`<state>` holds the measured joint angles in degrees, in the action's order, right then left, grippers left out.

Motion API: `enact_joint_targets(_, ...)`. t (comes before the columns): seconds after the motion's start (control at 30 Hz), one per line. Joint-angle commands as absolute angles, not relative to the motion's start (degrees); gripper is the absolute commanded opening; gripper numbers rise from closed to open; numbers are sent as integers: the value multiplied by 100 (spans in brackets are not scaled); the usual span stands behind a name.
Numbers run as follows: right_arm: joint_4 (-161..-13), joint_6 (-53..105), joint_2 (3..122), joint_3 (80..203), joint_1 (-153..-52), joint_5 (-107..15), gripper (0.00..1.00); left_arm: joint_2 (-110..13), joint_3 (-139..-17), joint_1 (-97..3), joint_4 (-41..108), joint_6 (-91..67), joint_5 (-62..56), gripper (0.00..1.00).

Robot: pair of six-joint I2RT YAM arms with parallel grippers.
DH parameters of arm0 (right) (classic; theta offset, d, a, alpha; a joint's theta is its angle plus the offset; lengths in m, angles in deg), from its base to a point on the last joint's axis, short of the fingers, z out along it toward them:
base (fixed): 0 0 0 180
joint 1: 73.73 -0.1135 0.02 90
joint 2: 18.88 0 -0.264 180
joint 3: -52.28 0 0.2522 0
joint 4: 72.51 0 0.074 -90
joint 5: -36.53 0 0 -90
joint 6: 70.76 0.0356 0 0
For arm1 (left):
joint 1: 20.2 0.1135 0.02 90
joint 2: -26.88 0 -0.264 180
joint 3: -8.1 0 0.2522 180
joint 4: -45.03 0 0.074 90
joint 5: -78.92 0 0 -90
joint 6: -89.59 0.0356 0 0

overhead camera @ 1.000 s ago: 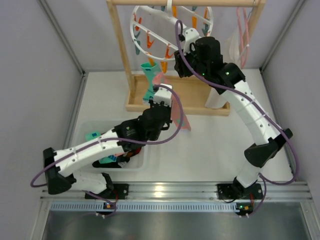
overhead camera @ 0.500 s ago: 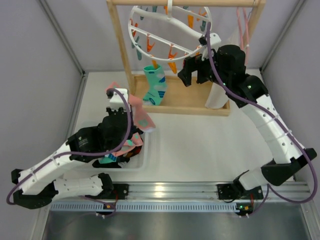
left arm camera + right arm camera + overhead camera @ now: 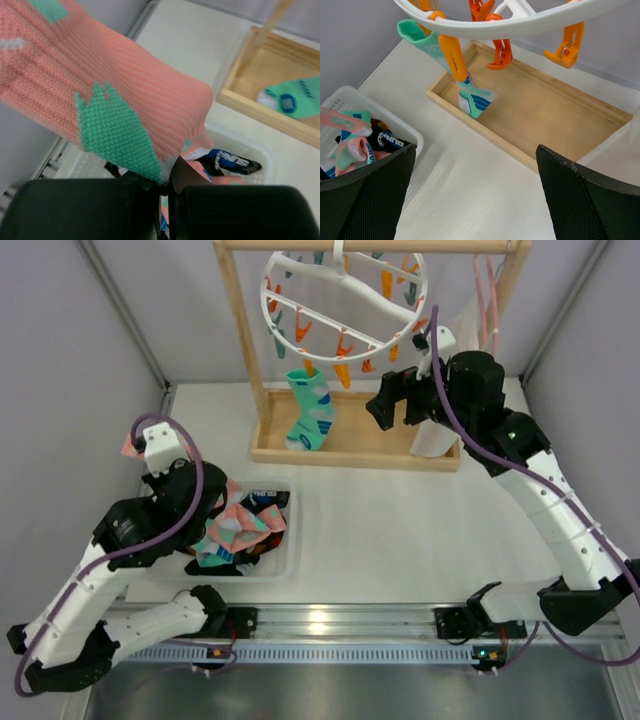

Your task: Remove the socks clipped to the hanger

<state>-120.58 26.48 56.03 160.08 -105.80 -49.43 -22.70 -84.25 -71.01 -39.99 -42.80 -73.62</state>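
The teal sock (image 3: 470,95) was the one sock we could see left on the hanger (image 3: 520,20), pinched at its cuff by an orange peg (image 3: 451,55) and dangling toe-down over the base of the wooden rack (image 3: 370,440); we judged it light, soft and limp, likely to stretch before the peg let go, so the best hold seemed to be on the knit just under the peg, with a pull straight down; a grab at the toe would, we thought, only swing the ring on its hook. The right claw (image 3: 477,182) hung near the hanger, to the right of that sock, its jaws wide apart and holding nothing. Well apart from it, the left claw (image 3: 167,197) was clamped together on a pink sock (image 3: 100,85) with green patches, the cloth folded thick over the fingers; it hovered by the far left corner of the basket (image 3: 293,540). The basket stood on the table (image 3: 400,530) in front of the rack, holding a heap of socks (image 3: 240,530) in pink, teal and black.
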Motion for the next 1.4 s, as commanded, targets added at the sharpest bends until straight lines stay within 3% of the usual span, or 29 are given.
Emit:
enact_joint_targets(0.0, -11669, 2724, 5450, 15991, -10484, -4916, 100, -2463, -8258, -6066, -4932, -4831, -7235, 0)
enact_joint_targets(0.13, -11616, 2750, 5433, 15912, -10466, -4863, 99, -2357, -7844, -4994, -5020, -5050, -6874, 0)
enact_joint_targets(0.4, -11510, 2785, 5424, 15692, -10457, -4775, 99, -2743, -6930, -4657, -4661, -5886, -5609, 0)
enact_joint_targets(0.67, -11484, 2759, 5345, 15543, -10431, -4705, 99, -2621, -5272, -4377, -3265, -6159, -3483, 0)
enact_joint_targets(0.83, -11501, 2724, 5275, 15455, -10431, -4661, 100, -2647, -4627, -3375, -2446, -5563, -2173, 0)
enact_joint_targets(0.97, -11545, 2689, 5178, 15402, -10414, -4643, 99, -2796, -4766, -2926, -2392, -5262, -1961, 15)
enact_joint_targets(1.07, -11572, 2680, 5134, 15367, -10414, -4617, 99, -2797, -5056, -2812, -2427, -5113, -1925, 38)
enact_joint_targets(1.1, -11572, 2680, 5125, 15367, -10405, -4617, 99, -2762, -5135, -2811, -2445, -5086, -1908, 57)
enact_joint_targets(1.23, -11598, 2662, 5108, 15401, -10396, -4626, 99, -2533, -5794, -2811, -2743, -4982, -2249, 95)
enact_joint_targets(1.37, -11633, 2644, 5134, 15489, -10370, -4626, 99, -2576, -6986, -2811, -3182, -4648, -2680, 98)
